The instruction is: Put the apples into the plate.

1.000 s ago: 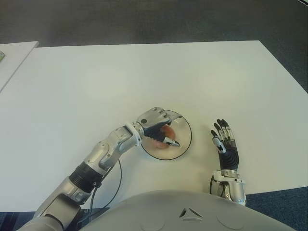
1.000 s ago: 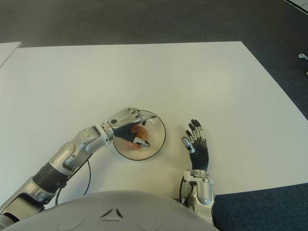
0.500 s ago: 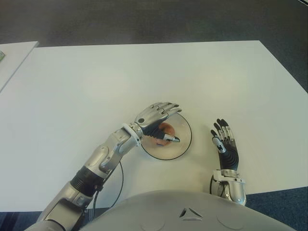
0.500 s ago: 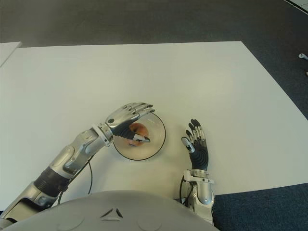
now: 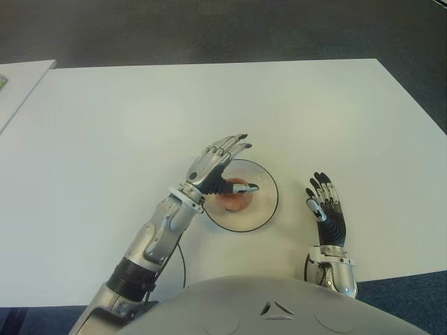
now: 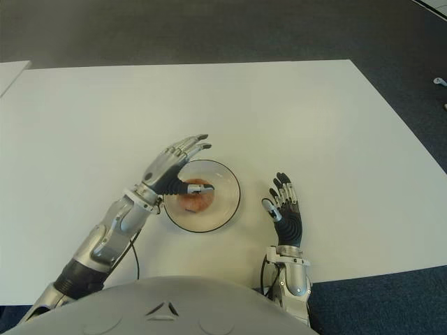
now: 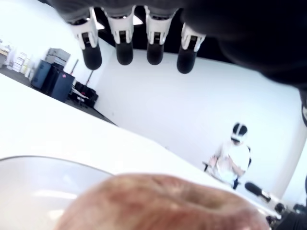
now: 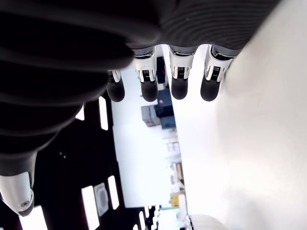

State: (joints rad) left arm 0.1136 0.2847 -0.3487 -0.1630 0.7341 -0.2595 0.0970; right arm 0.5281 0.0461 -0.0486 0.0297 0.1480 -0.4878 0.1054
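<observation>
Sitting in the plate (image 5: 264, 209) is one reddish apple (image 5: 234, 196), on the plate's left half, loose with nothing gripping it. Plate is round, pale with a dark rim, on the white table (image 5: 140, 118), near the table's front edge. Left hand (image 5: 215, 166) is over the plate's left rim, fingers (image 5: 230, 146) spread wide and straight, pointing past the plate's far edge; thumb reaches across above the apple. Holds nothing. Left wrist view: apple (image 7: 163, 203) close below the palm, four fingertips (image 7: 123, 48) extended above it, plate rim (image 7: 53, 165) beside the apple, a seated person (image 7: 232, 160) far off by a white wall. Right hand (image 5: 325, 209) shows right of the plate, clear of it, palm facing left, fingers straight and apart, empty. Right wrist view: fingertips (image 8: 178, 79) extended, nothing between them.
</observation>
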